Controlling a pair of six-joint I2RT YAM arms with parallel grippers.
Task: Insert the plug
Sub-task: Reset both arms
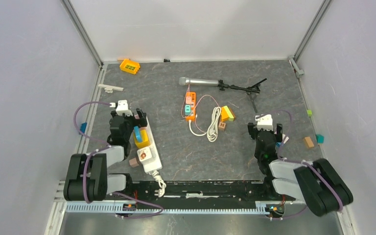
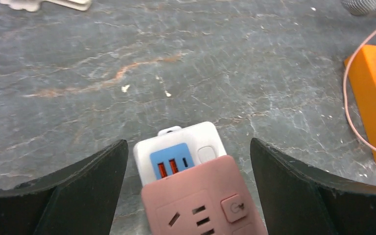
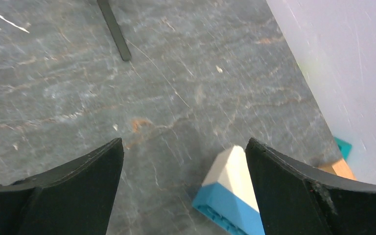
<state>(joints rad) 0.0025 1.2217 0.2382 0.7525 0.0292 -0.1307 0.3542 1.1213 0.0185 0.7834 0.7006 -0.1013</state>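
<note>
Gaping empty, left fingers (image 2: 73, 191) are held over the white plastic power strip (image 2: 203, 139); right fingers (image 3: 73, 191) likewise released. Strip may be shoved askew by off-centre descent.

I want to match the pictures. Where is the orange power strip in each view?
Top external: orange power strip in the centre, below the microphone.
Left wrist: at the right edge.
Right wrist: not in it.
Shared landmark: the microphone, at the left wrist's top right corner.
</note>
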